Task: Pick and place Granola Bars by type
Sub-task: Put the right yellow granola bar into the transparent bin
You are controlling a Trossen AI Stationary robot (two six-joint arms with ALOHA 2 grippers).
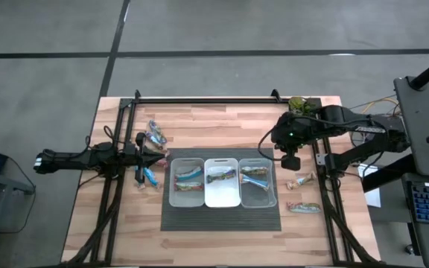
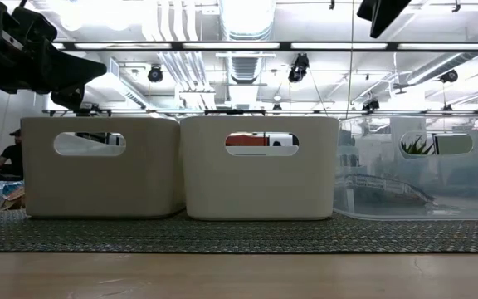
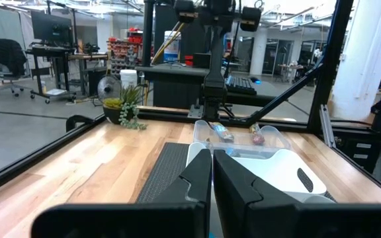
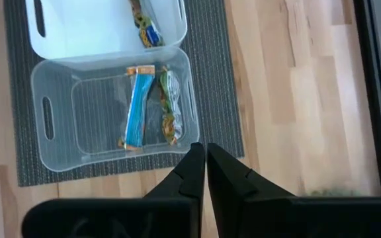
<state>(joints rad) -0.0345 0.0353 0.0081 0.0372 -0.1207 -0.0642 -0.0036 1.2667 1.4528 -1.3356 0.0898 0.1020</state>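
- Lying in several groups, the Granola Bars (image 1: 188, 176) occupy both the bins and the bare wood, as seen in the high view.
- Left bin (image 1: 173, 195): two bars inside, one in a blue wrapper, lying one above the other.
- Middle bin (image 1: 222, 197): one bar (image 1: 220, 176) lies across its upper half.
- Right bin (image 1: 259, 199), clear-walled: two bars side by side, a blue one (image 4: 136, 106) and a silvery-green one (image 4: 170, 106), confirmed in the right wrist view.
- The three bins stand touching in a row on a dark ribbed mat (image 1: 222, 220) at centre frame.
- Loose bars on the tabletop (image 1: 222, 119): a small cluster (image 1: 156, 135) left of centre, above the left hand; one blue bar (image 1: 151, 177) just left of the mat; two more (image 1: 302, 181) and (image 1: 304, 208) at right of the mat.
- Left hand (image 1: 157, 157): fingers pressed together, holding nothing, positioned left of the left bin and pointing toward it, raised above the tabletop per the low view.
- Right hand (image 1: 290, 161): fingers together, empty, positioned above the right edge of the mat, just beside the right bin's upper right corner.
- A green leafy plant (image 1: 299, 104) sits at the tabletop's upper right corner.
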